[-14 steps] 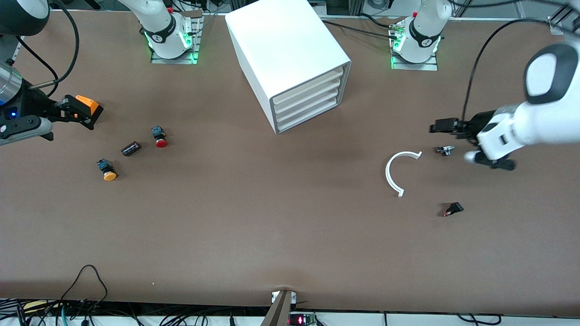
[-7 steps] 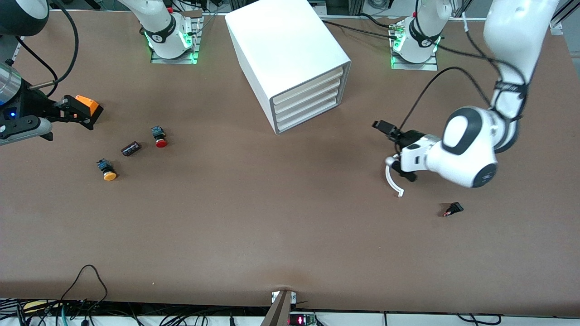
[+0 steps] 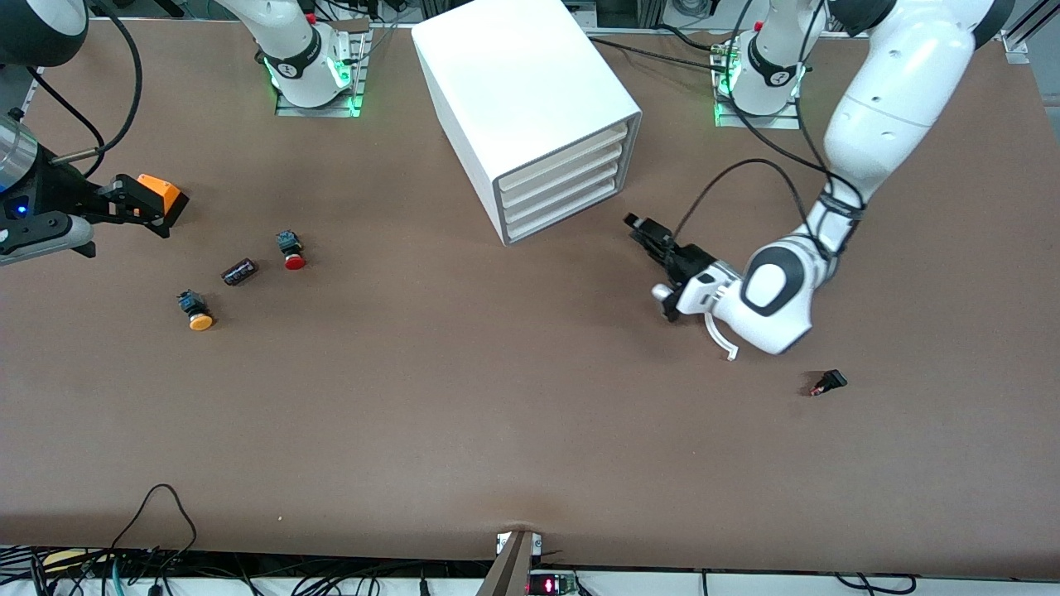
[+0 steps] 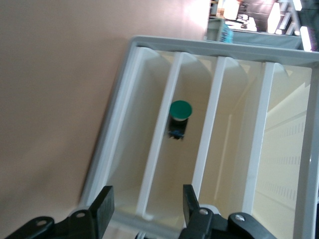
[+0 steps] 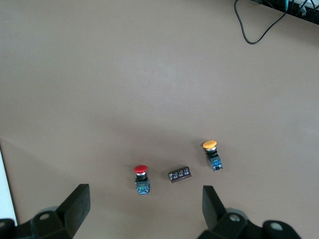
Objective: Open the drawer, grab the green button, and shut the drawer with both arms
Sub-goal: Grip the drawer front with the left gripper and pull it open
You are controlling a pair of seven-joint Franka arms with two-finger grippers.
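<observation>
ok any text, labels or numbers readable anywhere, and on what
None can be read.
Right arm's base collar: a small dark mark, too small to read.
Left arm's base collar: the same, unreadable.
Cabinet, drawer, green button, left gripper and right gripper: no markings visible.

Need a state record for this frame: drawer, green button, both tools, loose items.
drawer: lowest of four, front flush, looks shut
green button: inside the cabinet; which level is unclear
left tool: open, empty, over the table in front of the drawers
right tool: open, empty, waiting at the right arm's end
loose items: red button, orange button, dark cylinder, white curved piece, small black part
</observation>
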